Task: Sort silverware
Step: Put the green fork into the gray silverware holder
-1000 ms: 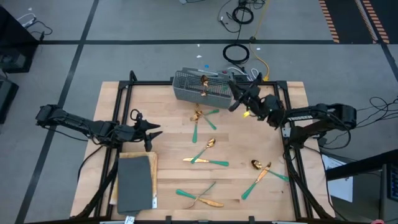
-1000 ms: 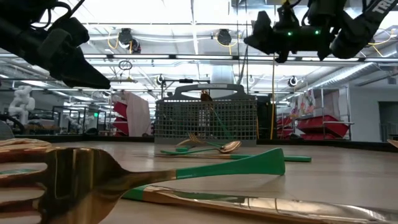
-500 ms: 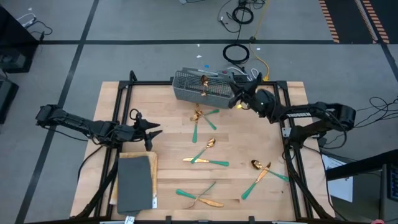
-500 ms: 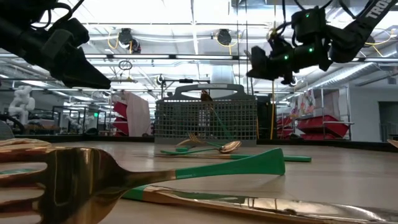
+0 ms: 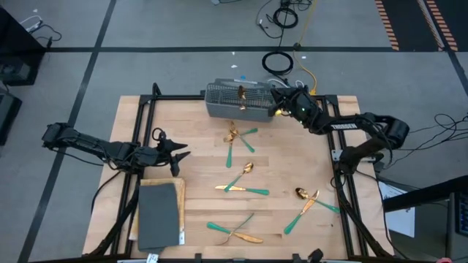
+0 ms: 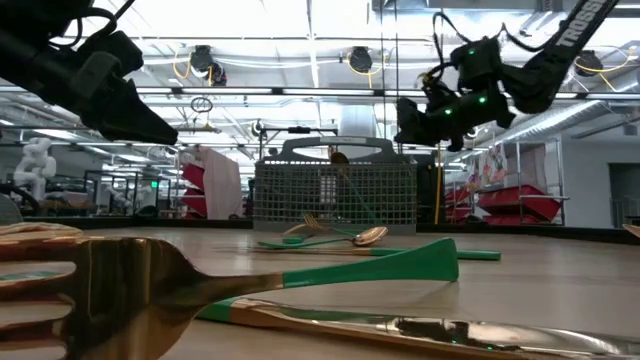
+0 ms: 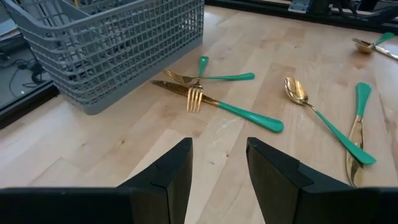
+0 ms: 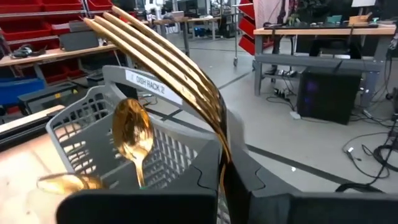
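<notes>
Sorting stands at a drop-off in the high view: the right gripper point(image 5: 281, 102) hangs at the right end of the grey wire basket point(image 5: 234, 102), which stands at the table's far edge with one piece upright in it; the left gripper point(image 5: 179, 155) waits near the left edge, above a dark mat point(image 5: 159, 215); loose silverware lies across the wooden table point(image 5: 292, 146) in crossed pairs, one cluster point(image 5: 238, 137) just in front of the basket, others nearer the front.

From the low view, the right gripper point(image 6: 415, 115) sits above the basket's point(image 6: 335, 195) right end, clear of the rim; a gold fork point(image 6: 120, 290) with a teal handle lies close to the lens.

Seen from the left wrist, that arm's fingers point(image 7: 168, 174) stand apart, holding nothing; a fork and knife point(image 7: 205, 99) cross near the basket point(image 7: 118, 43).

At the right wrist, the fingers point(image 8: 211, 180) are clamped on a gold fork point(image 8: 168, 59), tines pointing up over the basket point(image 8: 87, 134); a spoon point(image 8: 132, 134) stands inside.

Done well, the fork should probably go handle-first into a compartment apart from the spoon's; centring over one cell before releasing would avoid catching the rim.
</notes>
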You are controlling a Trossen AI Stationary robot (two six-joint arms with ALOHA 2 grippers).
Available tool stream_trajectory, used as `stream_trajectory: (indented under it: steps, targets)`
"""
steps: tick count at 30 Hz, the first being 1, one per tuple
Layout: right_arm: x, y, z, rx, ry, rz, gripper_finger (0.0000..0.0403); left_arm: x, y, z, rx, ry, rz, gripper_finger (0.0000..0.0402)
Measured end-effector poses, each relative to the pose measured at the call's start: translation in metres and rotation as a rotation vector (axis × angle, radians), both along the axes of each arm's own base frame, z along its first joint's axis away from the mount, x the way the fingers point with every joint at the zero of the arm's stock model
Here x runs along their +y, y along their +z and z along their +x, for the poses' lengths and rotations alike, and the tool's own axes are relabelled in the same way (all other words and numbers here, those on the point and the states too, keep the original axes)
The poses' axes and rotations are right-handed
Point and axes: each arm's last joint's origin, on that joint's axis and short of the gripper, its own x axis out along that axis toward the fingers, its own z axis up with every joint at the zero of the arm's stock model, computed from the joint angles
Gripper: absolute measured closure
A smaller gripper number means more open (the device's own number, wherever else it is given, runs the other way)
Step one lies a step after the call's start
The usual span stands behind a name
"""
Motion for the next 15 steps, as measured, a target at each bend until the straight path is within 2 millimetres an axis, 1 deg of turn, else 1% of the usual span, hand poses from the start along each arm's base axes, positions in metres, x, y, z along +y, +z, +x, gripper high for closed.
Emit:
stream_trajectory:
  steps: [4, 7, 11, 15]
  targets:
    - [-0.013, 0.002, 0.013, 0.003, 0.023, 0.009, 0.0402, 0.0, 0.0, 0.0, -0.001, 0.007, 0.003, 0.0244]
    - [-0.016, 0.003, 0.018, -0.001, 0.042, 0.009, 0.0402, 0.0, 0.0, 0.0, -0.001, 0.008, 0.002, 0.0244]
    - [-0.017, 0.002, 0.017, 0.008, 0.036, 0.017, 0.0402, 0.0, 0.0, 0.0, 0.0, 0.009, 0.001, 0.0244]
    - [-0.021, -0.002, 0.013, 0.028, 0.013, 0.068, 0.0402, 0.0, 0.0, 0.0, 0.002, 0.009, 0.001, 0.0244]
